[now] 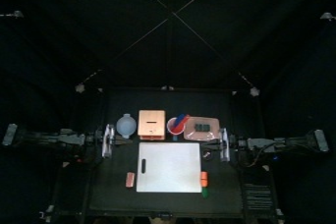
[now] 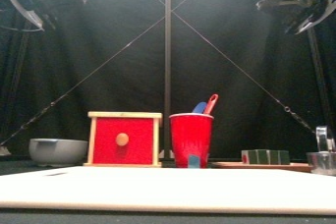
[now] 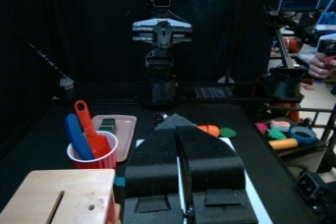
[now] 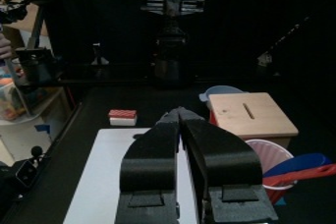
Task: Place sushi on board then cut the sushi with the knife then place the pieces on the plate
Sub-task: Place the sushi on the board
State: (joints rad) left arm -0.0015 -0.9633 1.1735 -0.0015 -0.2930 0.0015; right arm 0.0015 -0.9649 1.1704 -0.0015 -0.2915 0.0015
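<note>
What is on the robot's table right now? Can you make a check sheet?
Surface: black table; white board in the middle, bare.
Job's things: sushi on the pink tray, not yet on the board; knives in the red cup.
Clutter: wooden box, bowl, reddish toy left of the board, orange toy right of it.
Grippers: left gripper and right gripper shut, empty, one at each side.
Cables: black wires by the right arm's base.
Surroundings: black curtains.

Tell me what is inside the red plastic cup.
The red plastic cup holds a blue toy knife and a red toy knife, tops sticking out. Their lower ends are hidden by the cup's wall.
</note>
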